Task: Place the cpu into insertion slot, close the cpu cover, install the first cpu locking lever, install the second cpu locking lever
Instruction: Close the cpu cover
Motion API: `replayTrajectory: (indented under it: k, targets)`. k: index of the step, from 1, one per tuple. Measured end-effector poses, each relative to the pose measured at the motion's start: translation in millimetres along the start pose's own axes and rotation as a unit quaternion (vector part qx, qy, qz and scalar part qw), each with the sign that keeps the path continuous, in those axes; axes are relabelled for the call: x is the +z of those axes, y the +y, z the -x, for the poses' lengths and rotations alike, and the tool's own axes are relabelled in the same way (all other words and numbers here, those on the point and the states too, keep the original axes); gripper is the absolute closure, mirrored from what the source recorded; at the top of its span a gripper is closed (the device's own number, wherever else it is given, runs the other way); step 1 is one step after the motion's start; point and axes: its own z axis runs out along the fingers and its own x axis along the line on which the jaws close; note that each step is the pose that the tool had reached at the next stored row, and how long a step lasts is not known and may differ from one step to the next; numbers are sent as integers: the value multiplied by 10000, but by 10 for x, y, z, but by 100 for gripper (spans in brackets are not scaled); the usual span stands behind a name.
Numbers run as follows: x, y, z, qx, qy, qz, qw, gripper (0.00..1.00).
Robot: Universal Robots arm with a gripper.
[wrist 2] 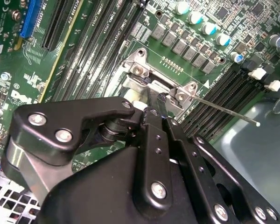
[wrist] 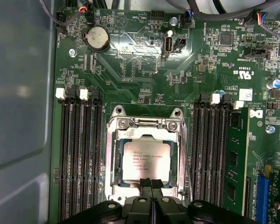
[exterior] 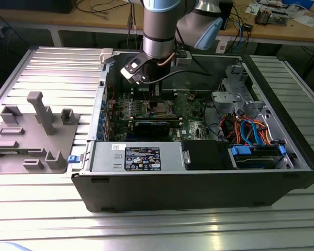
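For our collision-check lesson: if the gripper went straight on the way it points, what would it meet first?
Probably the edge of the cover by the cpu, right under the gripper; depth is unclear, so it may be touching.

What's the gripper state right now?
Gripper: shut, fingers together, nothing visible between them; tips sit over the edge of the cpu cover, with the cpu in the window.

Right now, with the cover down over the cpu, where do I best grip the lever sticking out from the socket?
Probably near the free tip of the locking lever: the thin straight rod stands clear there, over the memory slots. Come from above, closing across the rod.
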Motion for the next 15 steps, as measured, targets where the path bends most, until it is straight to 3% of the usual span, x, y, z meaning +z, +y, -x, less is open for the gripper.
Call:
replayTrajectory:
  k: [7, 15]
  targets:
    - [88, -11, -4, -4, 0, 0, 10000, 89]
    - [105, -15, -5, -7, 2, 1, 10000, 89]
